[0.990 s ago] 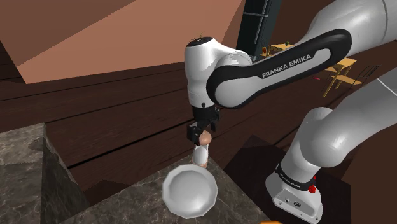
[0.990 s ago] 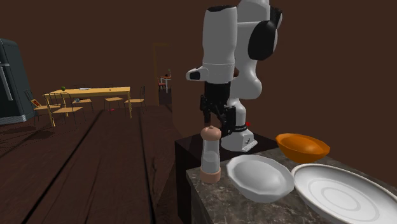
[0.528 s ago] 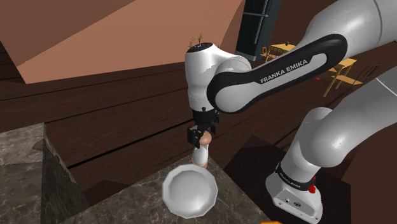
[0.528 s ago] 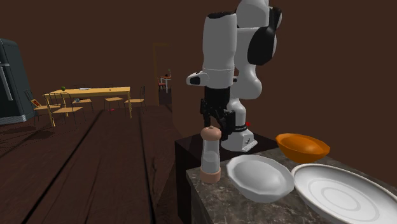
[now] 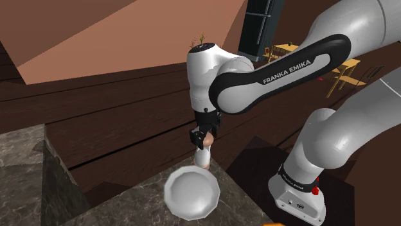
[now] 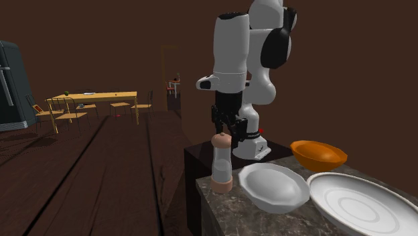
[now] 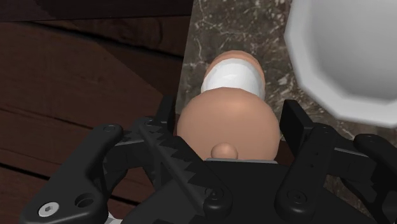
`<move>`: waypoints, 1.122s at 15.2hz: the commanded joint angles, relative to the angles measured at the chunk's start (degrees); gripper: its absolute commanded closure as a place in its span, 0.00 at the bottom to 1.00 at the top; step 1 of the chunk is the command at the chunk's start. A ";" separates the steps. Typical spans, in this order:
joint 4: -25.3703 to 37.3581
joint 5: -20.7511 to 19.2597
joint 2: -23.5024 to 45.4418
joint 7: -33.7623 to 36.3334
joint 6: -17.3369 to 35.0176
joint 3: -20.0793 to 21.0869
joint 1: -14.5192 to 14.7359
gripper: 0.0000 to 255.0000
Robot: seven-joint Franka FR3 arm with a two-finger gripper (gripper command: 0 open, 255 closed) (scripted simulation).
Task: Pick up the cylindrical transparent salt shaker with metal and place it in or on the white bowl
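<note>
Salt shaker point(image 6: 222, 164) plumb under the gripper point(image 5: 204, 136)

It stands upright on the stone counter point(image 5: 128, 208), at its corner, just beside the white bowl point(image 6: 273, 189), on the second exterior view's left of it. Straight above, the fingers point(image 7: 296, 124) are closed on the tan cap point(image 7: 229, 121), clasping it from both sides. The arm point(image 5: 289, 66) reads FRANKA EMIKA.

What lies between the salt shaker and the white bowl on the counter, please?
Only a bare strip of marbled counter separates shaker and bowl, as the wrist view shows.
</note>
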 commanded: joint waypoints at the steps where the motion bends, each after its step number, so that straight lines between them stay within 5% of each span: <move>1: -0.03 0.01 0.02 0.01 0.00 0.00 0.00 1.00; 17: 6.83 -0.03 -4.46 -1.27 -11.19 -2.20 0.22 1.00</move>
